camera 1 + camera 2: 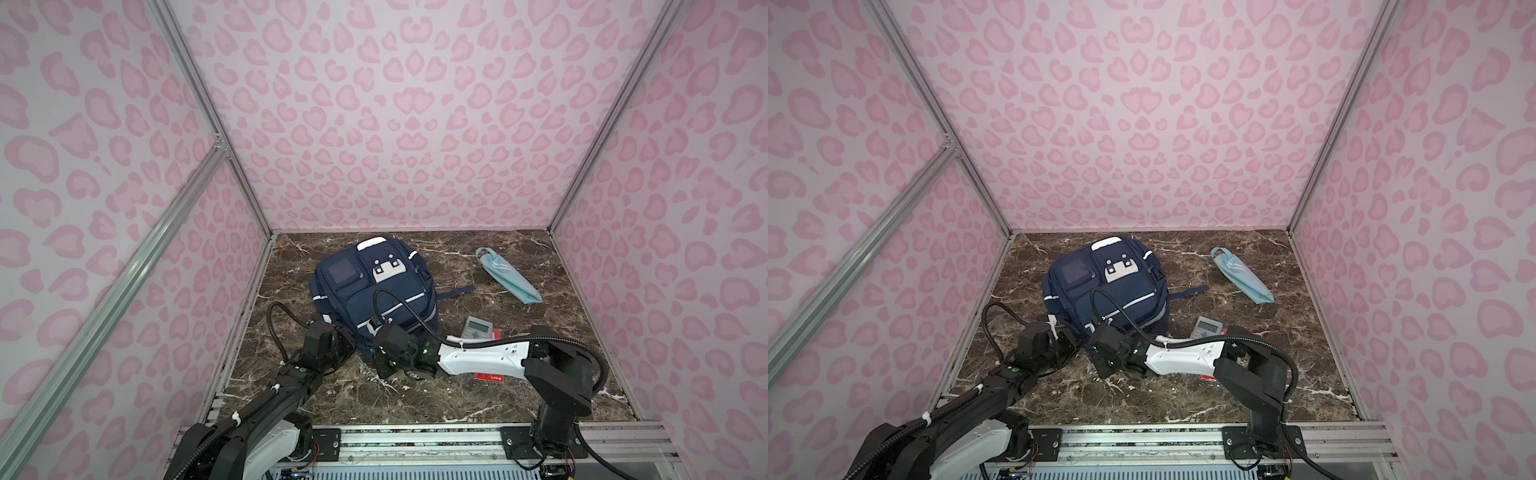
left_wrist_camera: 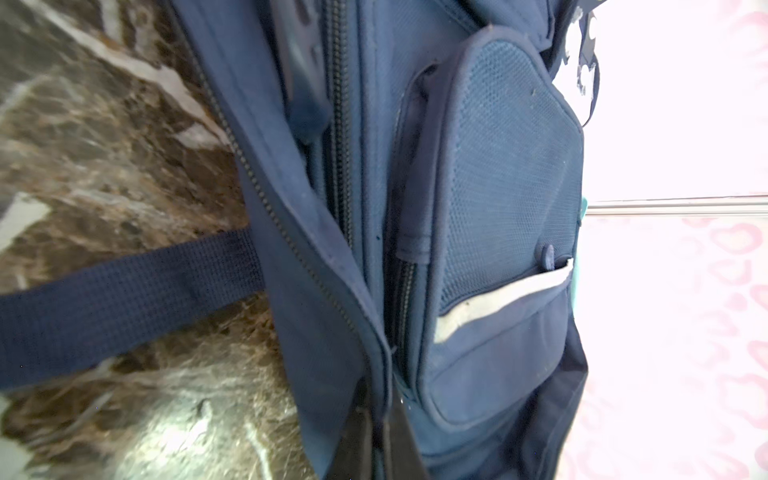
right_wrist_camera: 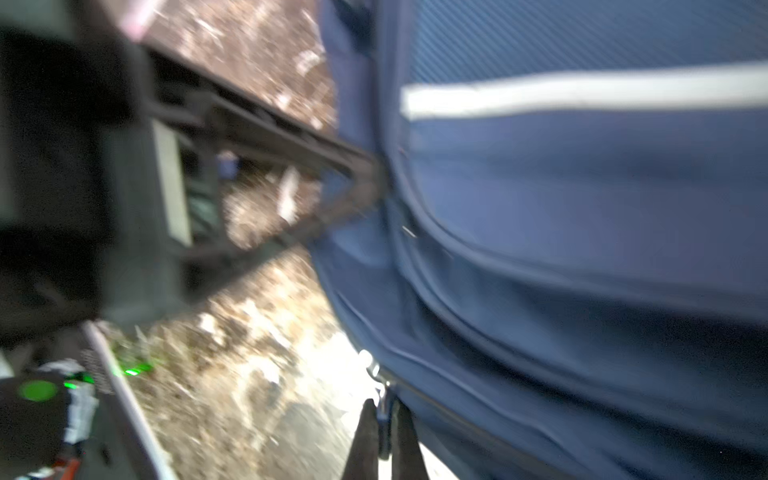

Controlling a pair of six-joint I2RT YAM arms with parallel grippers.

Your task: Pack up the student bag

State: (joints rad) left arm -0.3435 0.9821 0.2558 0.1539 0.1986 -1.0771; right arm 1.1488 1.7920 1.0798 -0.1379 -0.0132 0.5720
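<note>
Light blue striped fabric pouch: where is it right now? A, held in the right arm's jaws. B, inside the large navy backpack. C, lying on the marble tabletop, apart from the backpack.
C: in both top views the light blue striped fabric pouch lies on the brown marble tabletop, clear of the large navy blue fabric backpack.
</note>
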